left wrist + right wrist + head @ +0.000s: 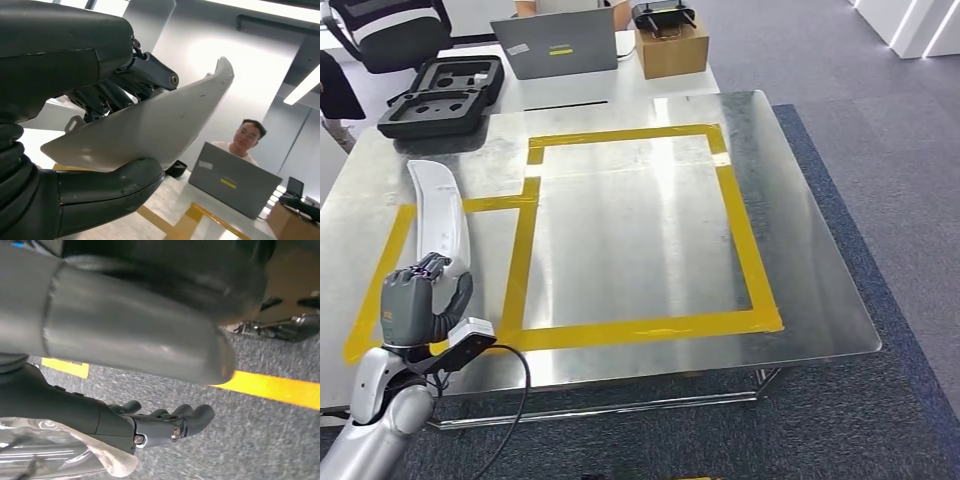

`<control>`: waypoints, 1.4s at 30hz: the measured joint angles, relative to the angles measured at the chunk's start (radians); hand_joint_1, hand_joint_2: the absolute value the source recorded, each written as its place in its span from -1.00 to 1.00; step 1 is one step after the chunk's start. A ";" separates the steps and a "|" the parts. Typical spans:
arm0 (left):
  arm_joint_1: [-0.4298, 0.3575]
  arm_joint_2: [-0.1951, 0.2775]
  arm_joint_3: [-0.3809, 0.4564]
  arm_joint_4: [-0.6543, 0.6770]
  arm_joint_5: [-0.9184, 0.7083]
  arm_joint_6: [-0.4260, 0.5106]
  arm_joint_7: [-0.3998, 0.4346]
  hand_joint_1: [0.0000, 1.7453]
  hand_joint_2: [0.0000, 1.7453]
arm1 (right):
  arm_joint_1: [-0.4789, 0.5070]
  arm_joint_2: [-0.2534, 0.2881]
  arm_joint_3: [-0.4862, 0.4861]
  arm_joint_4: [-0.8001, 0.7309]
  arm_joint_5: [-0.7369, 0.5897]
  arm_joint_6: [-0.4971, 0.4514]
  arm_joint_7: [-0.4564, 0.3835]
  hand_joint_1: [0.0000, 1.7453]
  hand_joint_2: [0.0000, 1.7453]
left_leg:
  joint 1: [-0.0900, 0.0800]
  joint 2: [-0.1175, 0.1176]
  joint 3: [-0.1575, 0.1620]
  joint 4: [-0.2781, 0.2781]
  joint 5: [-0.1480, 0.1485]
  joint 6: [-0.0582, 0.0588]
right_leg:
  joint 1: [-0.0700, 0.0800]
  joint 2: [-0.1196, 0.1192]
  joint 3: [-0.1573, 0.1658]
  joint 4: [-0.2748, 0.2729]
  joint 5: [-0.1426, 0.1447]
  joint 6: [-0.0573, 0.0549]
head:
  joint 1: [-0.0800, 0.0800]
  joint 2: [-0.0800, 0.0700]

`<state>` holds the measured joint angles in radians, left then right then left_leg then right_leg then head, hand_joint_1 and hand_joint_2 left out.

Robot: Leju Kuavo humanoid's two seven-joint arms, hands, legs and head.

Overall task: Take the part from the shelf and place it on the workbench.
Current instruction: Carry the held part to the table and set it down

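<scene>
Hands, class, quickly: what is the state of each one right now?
Left hand: holding the white part, gripped between thumb and fingers.
Right hand: holding nothing, fingers loosely curled, hanging over the carpet.

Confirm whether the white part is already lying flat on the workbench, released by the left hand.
No. The left hand grips the white part between thumb and fingers, raised above the workbench.

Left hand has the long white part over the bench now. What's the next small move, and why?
Probably lower it a little, then release. The left hand grips the near end of the long curved white plastic part between thumb and fingers, above the shiny metal workbench and its left yellow tape outline. Contact with the surface cannot be told.
</scene>
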<state>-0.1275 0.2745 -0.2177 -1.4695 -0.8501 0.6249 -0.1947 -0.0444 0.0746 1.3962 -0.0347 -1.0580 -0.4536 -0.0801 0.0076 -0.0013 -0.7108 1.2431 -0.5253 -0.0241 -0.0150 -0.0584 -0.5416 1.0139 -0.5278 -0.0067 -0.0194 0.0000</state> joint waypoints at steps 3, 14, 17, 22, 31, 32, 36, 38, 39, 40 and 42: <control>-0.005 0.002 0.000 0.000 0.001 0.000 0.000 1.00 1.00 | -0.002 0.000 0.000 0.000 0.001 0.000 -0.001 -1.00 -1.00 | -0.017 0.070 0.094 -0.185 0.065 0.019 | 0.008 -0.031 0.010 0.000 -0.010 0.008 | 0.000 0.000; -0.012 0.005 -0.003 0.003 -0.004 -0.009 -0.005 1.00 1.00 | -0.001 0.000 0.000 0.000 -0.006 0.006 -0.015 -1.00 -1.00 | -0.014 0.004 0.113 -0.231 0.069 0.059 | 0.008 0.057 -0.133 0.269 -0.121 0.042 | 0.015 0.000; -0.017 0.006 -0.010 0.005 -0.025 -0.009 -0.019 1.00 1.00 | -0.002 0.000 0.000 -0.001 -0.007 0.011 -0.017 -1.00 -1.00 | -0.015 -0.010 0.116 -0.225 0.063 0.052 | 0.007 0.059 -0.071 0.095 -0.011 0.036 | 0.015 0.000; -0.029 0.016 -0.032 0.015 -0.056 0.001 -0.030 1.00 1.00 | -0.003 -0.001 0.000 -0.008 -0.005 0.019 -0.019 -1.00 -1.00 | -0.020 -0.015 0.110 -0.216 0.060 0.054 | 0.007 0.068 -0.027 0.005 0.018 0.028 | 0.013 0.000; -0.046 0.027 -0.057 0.029 -0.063 0.004 -0.030 1.00 1.00 | -0.004 -0.003 0.000 -0.021 -0.002 0.021 -0.018 -1.00 -1.00 | -0.018 -0.015 0.117 -0.229 0.065 0.044 | 0.011 0.068 -0.027 0.005 0.015 0.018 | 0.013 0.000; -0.047 0.027 -0.058 0.030 -0.063 0.004 -0.030 1.00 1.00 | -0.004 -0.004 0.000 -0.021 -0.002 0.021 -0.018 -1.00 -1.00 | -0.017 -0.015 0.117 -0.229 0.064 0.041 | 0.011 0.068 -0.027 0.005 0.015 0.018 | 0.013 0.000; -0.048 0.029 -0.065 0.032 -0.066 0.005 -0.030 1.00 1.00 | -0.004 -0.005 0.000 -0.023 0.000 0.021 -0.018 -1.00 -1.00 | -0.017 -0.015 0.116 -0.229 0.064 0.035 | 0.011 0.068 -0.026 0.005 0.014 0.017 | 0.014 0.000; -0.051 0.030 -0.071 0.034 -0.074 0.008 -0.030 1.00 1.00 | -0.004 -0.006 0.001 -0.024 0.002 0.021 -0.018 -1.00 -1.00 | -0.017 -0.015 0.116 -0.229 0.064 0.035 | 0.011 0.068 -0.026 0.005 0.014 0.017 | 0.014 0.000; -0.054 0.031 -0.075 0.035 -0.081 0.011 -0.030 1.00 1.00 | -0.004 -0.007 0.001 -0.025 0.003 0.021 -0.018 -1.00 -1.00 | -0.017 -0.015 0.116 -0.228 0.063 0.035 | 0.010 0.068 -0.025 0.005 0.014 0.017 | 0.014 0.000; -0.058 0.032 -0.078 0.036 -0.089 0.012 -0.030 1.00 1.00 | -0.004 -0.008 0.002 -0.028 0.004 0.021 -0.017 -1.00 -1.00 | -0.018 -0.015 0.116 -0.228 0.063 0.035 | 0.010 0.068 -0.025 0.005 0.014 0.017 | 0.014 0.000; -0.070 0.036 -0.089 0.041 -0.106 0.012 -0.026 1.00 1.00 | -0.004 -0.011 0.005 -0.032 0.008 0.022 -0.015 -1.00 -1.00 | -0.018 -0.015 0.115 -0.227 0.063 0.035 | 0.008 0.067 -0.025 0.005 0.014 0.017 | 0.014 0.000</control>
<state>-0.1974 0.3108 -0.3067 -1.4283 -0.9562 0.6371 -0.2203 -0.0486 0.0635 1.4009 -0.0671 -1.0505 -0.4318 -0.0955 -0.0108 -0.0162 -0.5953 1.0157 -0.4619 0.0111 -0.0065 0.0089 -0.5667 1.0190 -0.5136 0.0101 -0.0056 0.0000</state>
